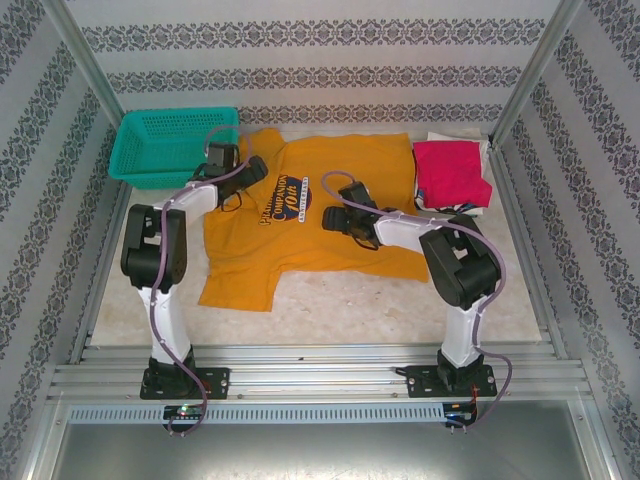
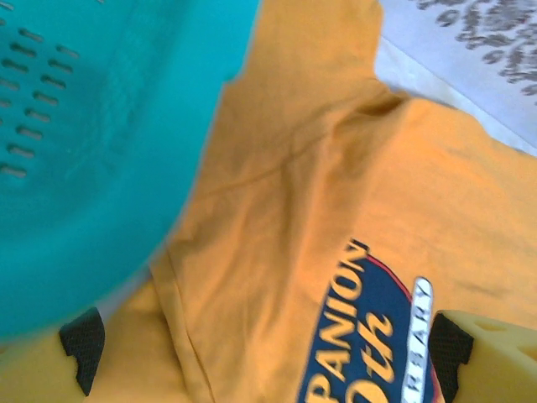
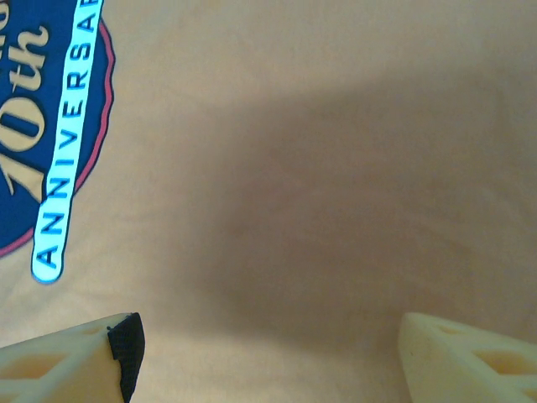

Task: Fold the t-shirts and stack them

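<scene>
Left arm (image 1: 152,245) bent forward, left fingers (image 2: 82,346) spread wide, right arm (image 1: 455,265) angled inward, right fingers (image 3: 59,363) parted, seemingly hovering

From above, we see the left arm (image 1: 200,195) cover the corner of the orange t-shirt (image 1: 300,255) nearest the teal basket (image 1: 170,145), while the right arm (image 1: 400,228) hides a strip towards the crimson t-shirt (image 1: 450,172). The chest logo (image 1: 288,205) is large enough for us to read there. Under the crimson one only white and dark edges peek out; we cannot tell how many shirts lie there. At the left wrist the basket is a blur, cut by the top and left edges, and the logo runs off the bottom. At the right wrist the logo is cut at left and top, and the fingers (image 3: 67,361) of the right gripper (image 3: 268,357) leave the bottom edge.
</scene>
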